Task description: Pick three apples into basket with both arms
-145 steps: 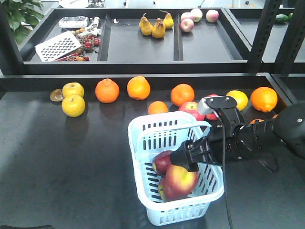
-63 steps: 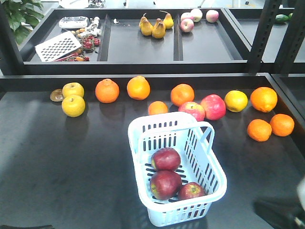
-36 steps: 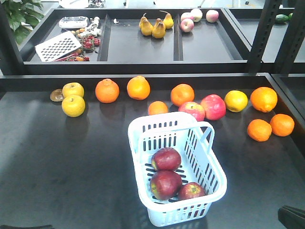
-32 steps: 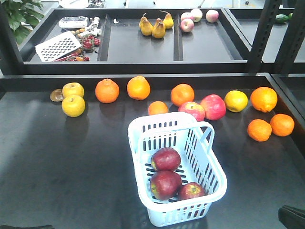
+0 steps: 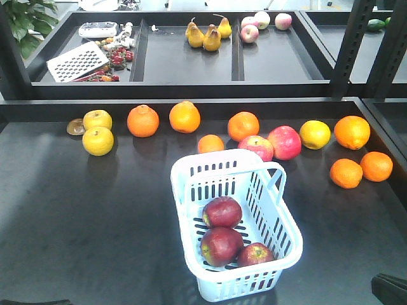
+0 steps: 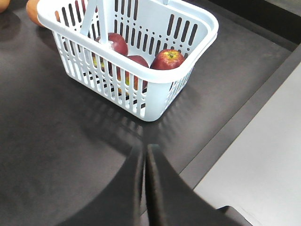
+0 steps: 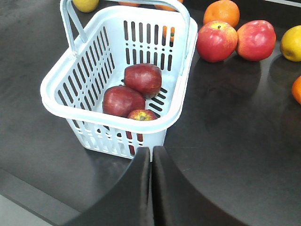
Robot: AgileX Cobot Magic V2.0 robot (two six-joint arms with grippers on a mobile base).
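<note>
Front view: the basket (image 5: 236, 230) stands on the bench (image 5: 82, 216), below the row of oranges (image 5: 243, 126) and two lighter apples (image 5: 284, 142). Three dark red apples (image 5: 221, 211) lie inside it. Judged from this, the count is met and nothing is left to pick. The basket's long axis runs from far-left to near-right; the short end with the upright handle (image 5: 275, 175) points at the fruit row.

Left wrist view: the left end effector (image 6: 144, 165) has its fingers pressed together, holding nothing, apart from the basket's near corner. All three apples show over the rim.

Right wrist view: the right end effector (image 7: 151, 165) is likewise together and empty, just before the basket's near short wall. The long axis runs away from the camera.
</note>
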